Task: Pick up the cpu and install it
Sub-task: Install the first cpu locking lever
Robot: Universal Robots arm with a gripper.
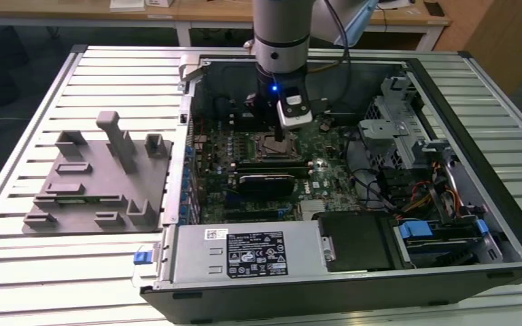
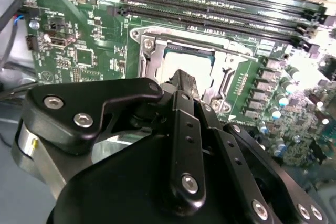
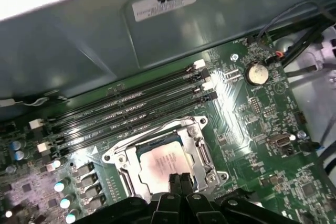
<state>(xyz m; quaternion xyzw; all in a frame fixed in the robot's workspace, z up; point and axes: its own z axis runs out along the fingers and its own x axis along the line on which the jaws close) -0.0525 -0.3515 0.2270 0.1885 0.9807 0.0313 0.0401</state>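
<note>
First wrist view, cpu (image 3: 165, 162) in socket (image 3: 118, 162)

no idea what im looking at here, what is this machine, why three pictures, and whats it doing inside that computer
It is a robot arm with a gripper at its tip, reaching down into an open computer case that lies on a slatted metal table. The exterior view comes from a camera standing off the arm and takes in the whole scene. Both wrist views come from cameras riding on the arm, looking down past the gripper's black fingers. They show the green motherboard and its metal socket frame. The cpu, a flat silvery square, lies in that socket, right below the gripper's tip. The fingers look closed together and hold nothing visible. Beside the case on the table sits a grey plastic fixture tray.
</note>
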